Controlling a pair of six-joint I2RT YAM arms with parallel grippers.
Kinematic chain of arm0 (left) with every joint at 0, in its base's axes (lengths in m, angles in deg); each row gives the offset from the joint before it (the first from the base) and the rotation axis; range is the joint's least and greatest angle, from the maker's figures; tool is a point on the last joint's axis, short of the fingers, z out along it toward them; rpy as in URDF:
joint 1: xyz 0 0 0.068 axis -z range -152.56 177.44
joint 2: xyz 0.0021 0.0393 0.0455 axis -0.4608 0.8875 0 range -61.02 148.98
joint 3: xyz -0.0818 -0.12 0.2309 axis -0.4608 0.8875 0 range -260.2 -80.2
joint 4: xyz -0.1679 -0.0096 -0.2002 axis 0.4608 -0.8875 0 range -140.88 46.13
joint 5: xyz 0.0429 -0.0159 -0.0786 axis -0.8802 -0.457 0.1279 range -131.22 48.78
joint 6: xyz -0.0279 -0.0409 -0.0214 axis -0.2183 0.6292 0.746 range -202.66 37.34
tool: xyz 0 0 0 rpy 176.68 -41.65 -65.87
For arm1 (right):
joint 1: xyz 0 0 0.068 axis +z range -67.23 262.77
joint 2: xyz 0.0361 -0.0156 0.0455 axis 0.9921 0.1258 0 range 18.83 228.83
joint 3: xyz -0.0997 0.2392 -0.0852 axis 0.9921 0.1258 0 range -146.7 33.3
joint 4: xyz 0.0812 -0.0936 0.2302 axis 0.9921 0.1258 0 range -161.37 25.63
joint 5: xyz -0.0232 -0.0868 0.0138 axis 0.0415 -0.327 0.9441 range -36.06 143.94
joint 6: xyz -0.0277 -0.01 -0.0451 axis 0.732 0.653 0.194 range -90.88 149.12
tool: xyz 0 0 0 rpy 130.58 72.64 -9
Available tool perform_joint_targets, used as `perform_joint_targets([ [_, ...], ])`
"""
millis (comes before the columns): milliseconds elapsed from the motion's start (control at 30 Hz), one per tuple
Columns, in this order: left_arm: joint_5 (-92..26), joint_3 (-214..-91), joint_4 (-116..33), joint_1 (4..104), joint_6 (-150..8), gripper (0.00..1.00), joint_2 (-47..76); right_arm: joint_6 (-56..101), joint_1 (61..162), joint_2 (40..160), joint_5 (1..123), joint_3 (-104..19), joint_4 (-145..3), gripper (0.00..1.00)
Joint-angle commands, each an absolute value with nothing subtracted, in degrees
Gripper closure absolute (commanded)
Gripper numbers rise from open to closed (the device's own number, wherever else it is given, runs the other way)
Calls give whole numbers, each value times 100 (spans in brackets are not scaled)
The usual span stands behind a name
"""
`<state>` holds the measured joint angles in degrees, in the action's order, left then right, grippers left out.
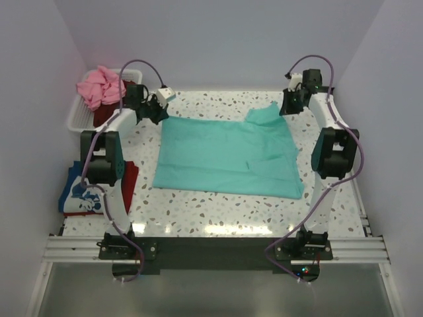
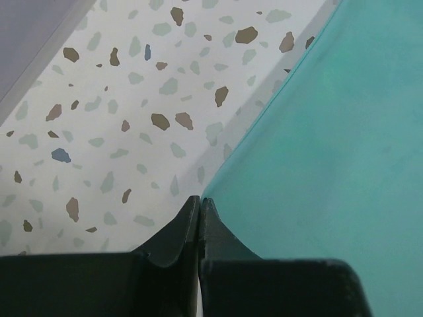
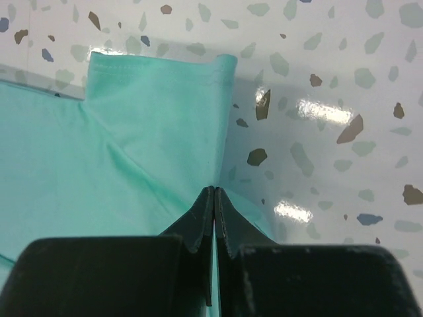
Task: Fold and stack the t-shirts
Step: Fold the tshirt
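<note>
Teal tee (image 1: 228, 155) is lying flat mid bench (image 1: 198, 212). Left pincer (image 2: 199, 200) & right pincer (image 3: 215, 190) are both pinching shut on its far corners, prob for folding it fwd.

The left claw (image 2: 199, 198) has its two dark fingers pressed together. The tips meet just at the edge of the teal t-shirt (image 2: 330, 165), which lies flat on the speckled desk (image 2: 119, 119). Whether cloth is pinched between them is unclear.
</note>
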<state>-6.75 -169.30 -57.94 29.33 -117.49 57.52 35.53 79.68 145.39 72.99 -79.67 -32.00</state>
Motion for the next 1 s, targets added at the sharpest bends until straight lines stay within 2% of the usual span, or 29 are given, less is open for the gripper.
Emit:
perform_joint_targets([
  [0,-449,-16757,-5609,2858,-12124,100,5333,3483,7820,13854,7415,-7710,-3253,100],
  [633,79,-15553,-6136,2603,-13047,100,4190,3606,7679,11737,7547,-5558,-3051,100],
  [967,-123,-14850,-6172,2612,-13916,100,4075,3685,7680,11269,7442,-4431,-3235,100],
])
